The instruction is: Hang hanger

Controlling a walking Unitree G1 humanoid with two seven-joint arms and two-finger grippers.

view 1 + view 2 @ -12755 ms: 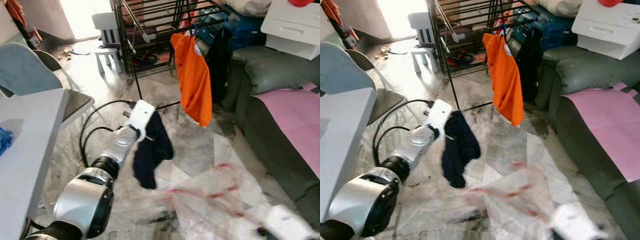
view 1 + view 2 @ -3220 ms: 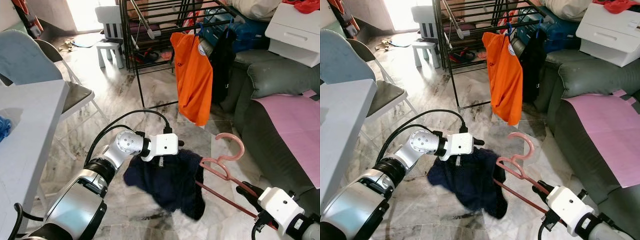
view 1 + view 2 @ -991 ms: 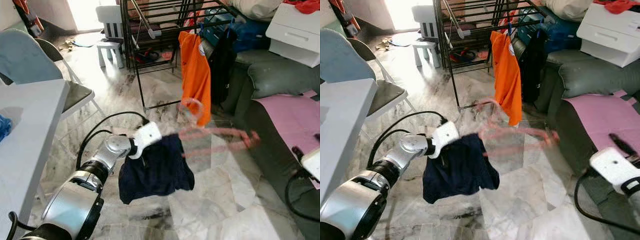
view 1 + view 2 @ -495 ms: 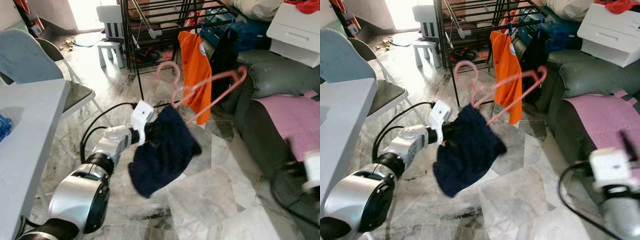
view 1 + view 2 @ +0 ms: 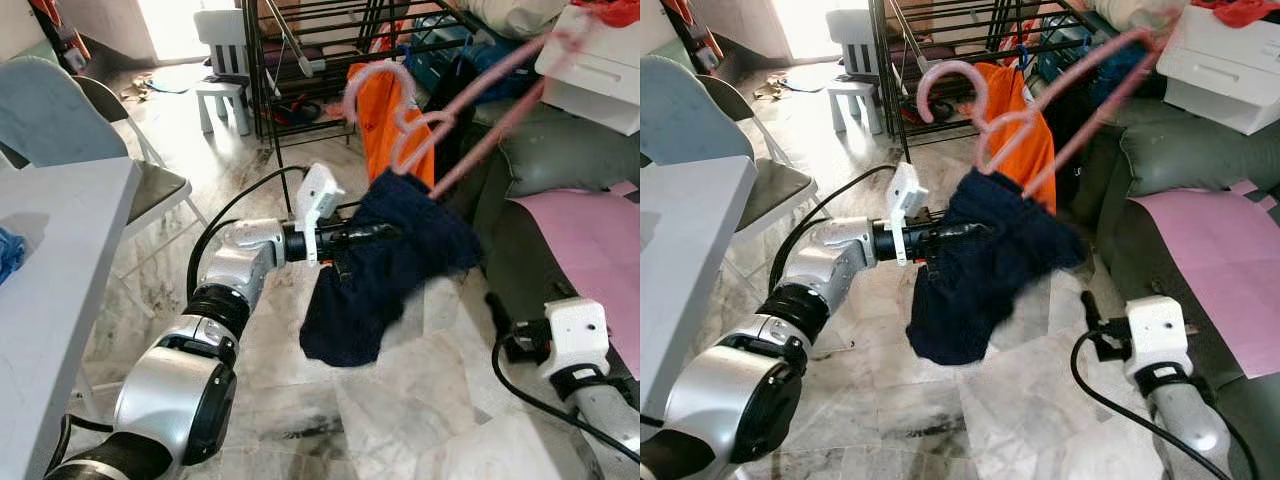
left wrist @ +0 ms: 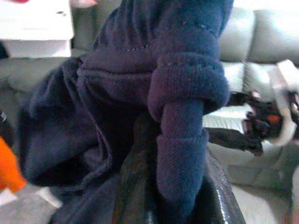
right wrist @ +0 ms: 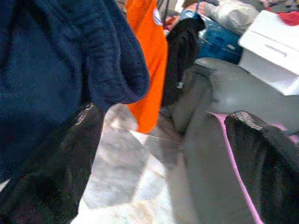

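Right now a dark blue sweater (image 5: 985,255) is being held up in the air by the left hand (image 5: 962,232). The cloth is being pinched tight between the two black fingers (image 6: 140,186), and it is being bunched around them. A pink hanger (image 5: 1040,95) is being carried with the sweater. Its lower end is being tucked into the top of the cloth, while its hook (image 5: 945,85) is being pointed up, near the black drying rack (image 5: 902,60). No bar is being touched by the hook yet. An orange shirt (image 5: 1025,130) is being hung on the rack just behind the hanger.

The right hand (image 7: 163,154) is being held wide open with nothing in it, low beside the grey sofa (image 5: 1180,160).

Some trouble could be met from here. The hanger is not being gripped, as far as can be seen; it is only being kept up by the sweater. If the arm is being moved fast, the hanger could be shaken loose and dropped on the floor. The hook could also be caught on the orange shirt instead of a bar. The sweater could be pulled off the hanger if it is being held too long.
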